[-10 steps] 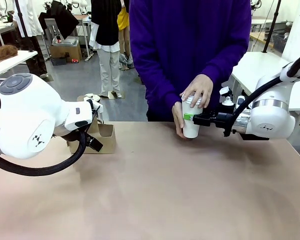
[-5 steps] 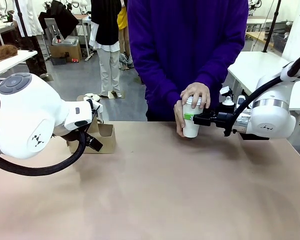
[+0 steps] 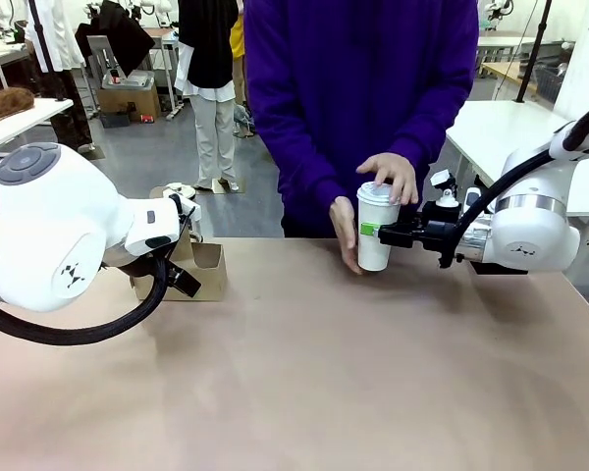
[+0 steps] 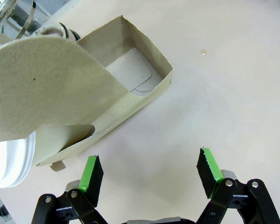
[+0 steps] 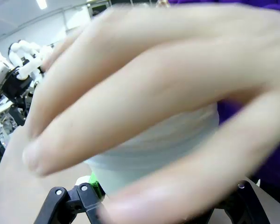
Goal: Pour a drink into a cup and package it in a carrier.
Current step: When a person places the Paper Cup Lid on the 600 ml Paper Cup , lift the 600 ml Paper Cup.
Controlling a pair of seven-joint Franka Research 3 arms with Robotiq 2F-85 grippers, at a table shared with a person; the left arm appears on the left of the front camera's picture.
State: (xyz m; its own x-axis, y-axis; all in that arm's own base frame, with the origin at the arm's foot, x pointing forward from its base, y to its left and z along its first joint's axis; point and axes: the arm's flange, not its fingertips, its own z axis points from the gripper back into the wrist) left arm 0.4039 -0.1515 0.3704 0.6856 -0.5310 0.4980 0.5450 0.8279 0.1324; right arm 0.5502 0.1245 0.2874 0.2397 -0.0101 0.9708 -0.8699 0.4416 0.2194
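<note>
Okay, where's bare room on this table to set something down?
Free: the table, its near and middle stretch, between carrier and cup. Crowded: the far edge, with right gripper and a person's hands at the cup, left gripper by the carrier.

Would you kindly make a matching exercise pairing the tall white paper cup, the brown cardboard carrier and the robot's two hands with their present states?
1 tall white paper cup
2 low brown cardboard carrier
3 left robot hand
4 right robot hand

A open above the table
B shut on the cup
C at the table's left, one pocket empty
D upright beneath a person's hand

Pairs: 1-D, 2-C, 3-A, 4-B
</note>
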